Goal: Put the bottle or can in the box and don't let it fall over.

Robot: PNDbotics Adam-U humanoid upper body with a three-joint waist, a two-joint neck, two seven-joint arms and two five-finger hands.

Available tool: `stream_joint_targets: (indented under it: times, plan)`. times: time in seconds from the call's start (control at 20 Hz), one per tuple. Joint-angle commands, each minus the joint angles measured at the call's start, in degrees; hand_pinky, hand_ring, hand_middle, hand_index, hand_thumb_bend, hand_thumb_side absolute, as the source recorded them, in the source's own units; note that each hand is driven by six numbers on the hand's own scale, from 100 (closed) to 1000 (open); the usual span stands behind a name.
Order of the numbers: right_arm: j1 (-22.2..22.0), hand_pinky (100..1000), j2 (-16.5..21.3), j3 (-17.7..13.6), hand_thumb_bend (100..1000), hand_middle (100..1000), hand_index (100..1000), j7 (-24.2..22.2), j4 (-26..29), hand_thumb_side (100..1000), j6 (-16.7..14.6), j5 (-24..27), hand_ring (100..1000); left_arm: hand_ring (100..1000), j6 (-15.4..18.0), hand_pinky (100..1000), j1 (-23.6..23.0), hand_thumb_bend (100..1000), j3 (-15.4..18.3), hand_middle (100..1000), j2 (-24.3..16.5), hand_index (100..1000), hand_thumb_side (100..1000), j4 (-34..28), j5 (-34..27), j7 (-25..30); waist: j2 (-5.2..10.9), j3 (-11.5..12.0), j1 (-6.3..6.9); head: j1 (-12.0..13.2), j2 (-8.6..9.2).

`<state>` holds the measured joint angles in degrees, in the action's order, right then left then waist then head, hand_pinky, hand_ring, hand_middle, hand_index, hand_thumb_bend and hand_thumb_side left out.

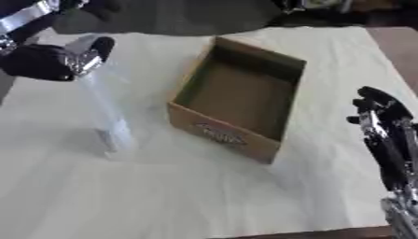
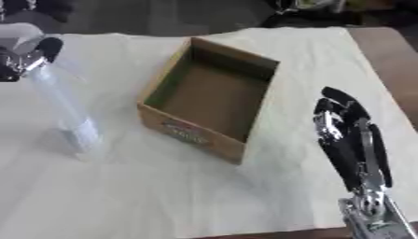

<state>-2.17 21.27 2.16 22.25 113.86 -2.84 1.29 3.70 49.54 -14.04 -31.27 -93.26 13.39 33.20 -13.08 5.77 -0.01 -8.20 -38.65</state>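
A clear plastic bottle (image 1: 107, 116) with a pale label near its base leans slightly at the left of the table, left of the box. My left hand (image 1: 57, 58) is open at its top end. Whether the bottle's base touches the cloth I cannot tell. The open cardboard box (image 1: 245, 88) lies in the middle, askew, with nothing inside and a printed mark on its near wall. My right hand (image 2: 347, 130) rests at the lower right, fingers bent, tips pointing left, holding nothing, to the right of the box.
A cream cloth (image 1: 188, 196) covers the table. The brown table edge (image 2: 384, 51) shows at the right and along the bottom. Dark shapes lie beyond the far edge.
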Motion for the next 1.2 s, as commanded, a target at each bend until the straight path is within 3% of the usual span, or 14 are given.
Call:
stream_joint_targets:
  times: [0.05,0.35,0.65,1.2]
  plan:
    - [-0.01,683,0.39,-0.32,100,803,812,0.15,0.73,607,0.21,0.24,825,812,-0.78,1000,0.67,100,0.5,917,-1.59,874,355,-0.59,-1.73,3.04,1.16,0.04,-0.07,0.01,0.19]
    - [-0.14,683,0.26,-0.26,100,802,811,0.23,0.73,606,0.36,0.28,825,808,-1.47,1000,0.78,193,1.04,903,-1.73,862,100,-1.16,-2.92,8.29,1.23,0.04,-0.2,0.0,0.14]
    - [-0.18,682,0.08,-0.27,100,796,804,0.69,0.73,609,1.19,0.42,823,745,-0.92,1000,0.91,270,1.18,881,-1.53,833,100,-0.52,-1.23,10.3,1.2,-0.07,-0.23,0.06,0.22]
    - [-0.15,683,0.06,-0.25,100,796,805,0.84,0.73,607,1.08,0.68,825,763,0.37,974,1.15,442,0.62,879,-1.49,819,100,0.45,2.26,11.67,1.28,-0.13,-0.26,0.37,0.18]
